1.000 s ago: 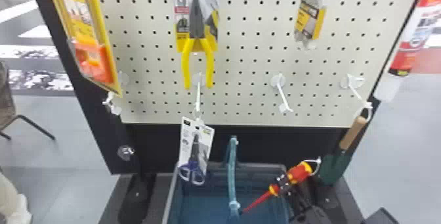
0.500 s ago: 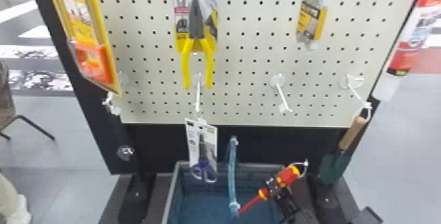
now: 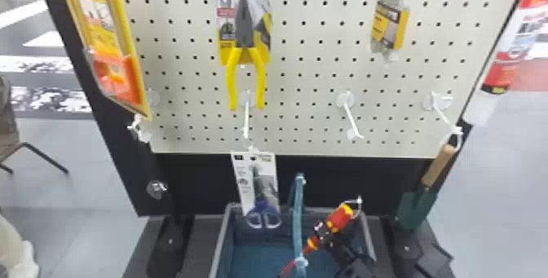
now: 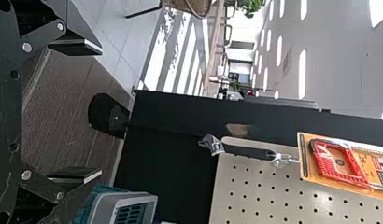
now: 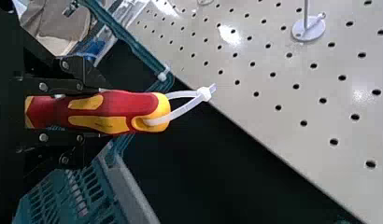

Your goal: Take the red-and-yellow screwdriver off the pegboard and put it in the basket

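Note:
My right gripper point(image 3: 326, 234) is over the right part of the basket point(image 3: 370, 236) in the head view, shut on the handle of the red-and-yellow screwdriver point(image 3: 341, 217). The screwdriver tilts, its red shaft pointing down and left beside the basket's raised handle. In the right wrist view the screwdriver point(image 5: 119, 112) lies between the two black fingers of the right gripper point(image 5: 89, 112), a white tie looped through its end. My left gripper point(image 4: 94, 112) stands open and holds nothing in the left wrist view, with the basket point(image 4: 129, 200) near one finger.
The pegboard point(image 3: 306, 65) carries yellow pliers point(image 3: 244, 53) and other packs. Packaged scissors point(image 3: 261, 191) hang over the basket's back left. The basket's upright handle point(image 3: 299, 216) crosses its middle. A green trowel point(image 3: 420, 204) hangs at the right, and a bare hook point(image 3: 351, 116) sits mid-right.
My right gripper has moved left and slightly down with the screwdriver, further over the basket. The hanging scissors have swung to the right.

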Robot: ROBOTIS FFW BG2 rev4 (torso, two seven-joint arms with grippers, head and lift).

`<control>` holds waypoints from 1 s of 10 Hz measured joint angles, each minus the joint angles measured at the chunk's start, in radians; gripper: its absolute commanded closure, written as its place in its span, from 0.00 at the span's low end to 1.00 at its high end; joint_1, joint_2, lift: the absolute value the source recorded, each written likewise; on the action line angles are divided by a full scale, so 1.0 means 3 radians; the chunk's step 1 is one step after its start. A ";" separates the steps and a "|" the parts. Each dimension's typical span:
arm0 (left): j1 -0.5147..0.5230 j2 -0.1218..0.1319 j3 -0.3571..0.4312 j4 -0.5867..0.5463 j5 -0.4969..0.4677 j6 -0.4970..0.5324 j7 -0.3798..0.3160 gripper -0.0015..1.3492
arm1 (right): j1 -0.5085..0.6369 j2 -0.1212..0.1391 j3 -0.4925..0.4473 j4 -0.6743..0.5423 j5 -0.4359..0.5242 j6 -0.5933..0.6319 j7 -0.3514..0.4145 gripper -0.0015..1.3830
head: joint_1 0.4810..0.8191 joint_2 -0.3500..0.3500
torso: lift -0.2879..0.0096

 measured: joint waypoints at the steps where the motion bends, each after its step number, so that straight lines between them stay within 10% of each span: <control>1: -0.0002 0.0005 -0.0001 0.0000 0.0002 -0.0002 0.0000 0.27 | -0.0032 -0.0005 0.0000 0.0001 0.0038 -0.0007 0.0036 0.12 | 0.20 0.50 | 0.63; 10: -0.0002 0.0016 -0.0011 0.0000 0.0002 -0.0003 0.0000 0.27 | -0.0043 -0.0018 0.0000 -0.0071 0.0092 -0.0086 0.0063 0.13 | 0.20 0.50 | 0.63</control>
